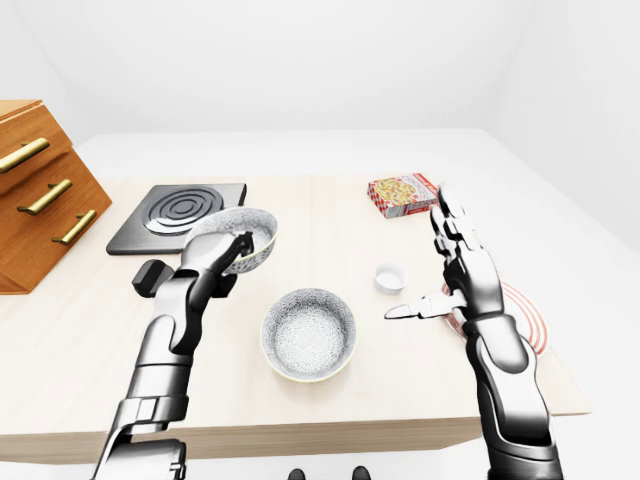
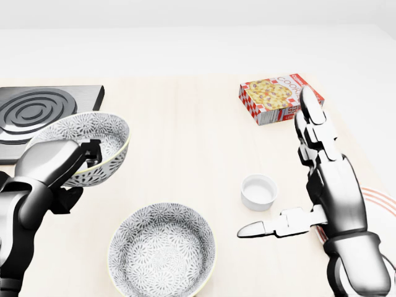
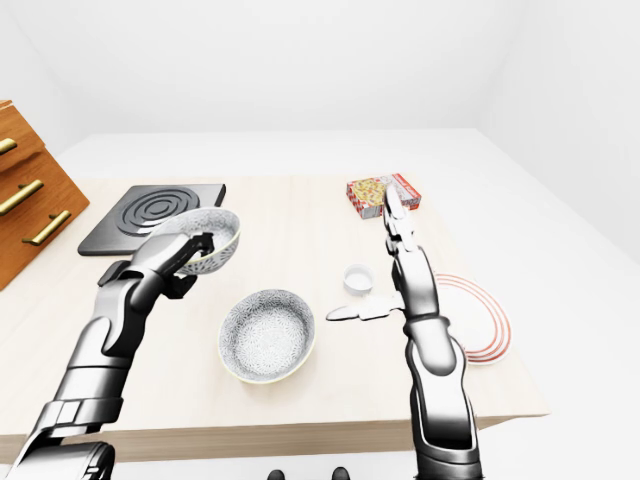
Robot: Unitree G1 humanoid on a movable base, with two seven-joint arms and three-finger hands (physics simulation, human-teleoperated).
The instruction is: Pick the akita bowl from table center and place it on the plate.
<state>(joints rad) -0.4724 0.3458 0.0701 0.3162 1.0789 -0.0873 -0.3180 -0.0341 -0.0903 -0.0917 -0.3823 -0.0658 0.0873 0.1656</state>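
Observation:
Two patterned black-and-white bowls show. One akita bowl (image 2: 102, 133) is lifted off the table and tilted, with my left hand (image 2: 86, 156) shut on its near rim at the left of the head view. The other bowl (image 2: 162, 257) rests on the table near the bottom middle. The plate (image 3: 480, 318), white with red rings, lies near the table's right edge, partly hidden by my right arm. My right hand (image 2: 281, 168) hovers open to the left of the plate, fingers straight up and thumb pointing left, holding nothing.
A small white cup (image 2: 258, 192) stands just left of my right hand. A cookie box (image 2: 278, 98) lies at the upper right. A black burner plate (image 2: 37, 114) sits at the upper left, with a wooden drawer cabinet (image 1: 40, 195) at the far left.

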